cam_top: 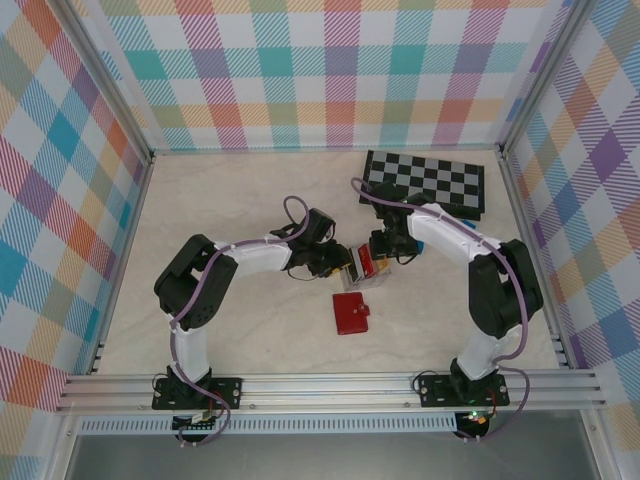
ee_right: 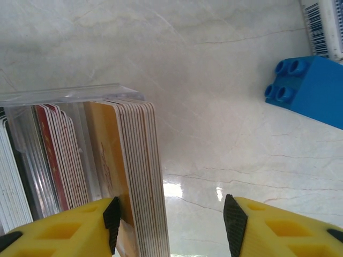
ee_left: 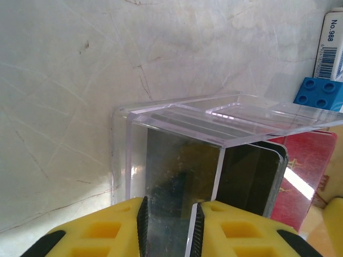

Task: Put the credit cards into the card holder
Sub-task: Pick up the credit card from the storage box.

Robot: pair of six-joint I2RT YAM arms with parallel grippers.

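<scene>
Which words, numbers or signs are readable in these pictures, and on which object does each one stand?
"No.988": on the white box, above its barcode.
Small digits beside that barcode: too small to read.
Gold print on the red card: blurred, unreadable.
Faint print on the orange card: unreadable.

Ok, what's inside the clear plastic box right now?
Cards standing on edge in the clear box: a white-edged stack with an orange-yellow face, red cards beside it. The other faces are covered by their neighbours.
</scene>
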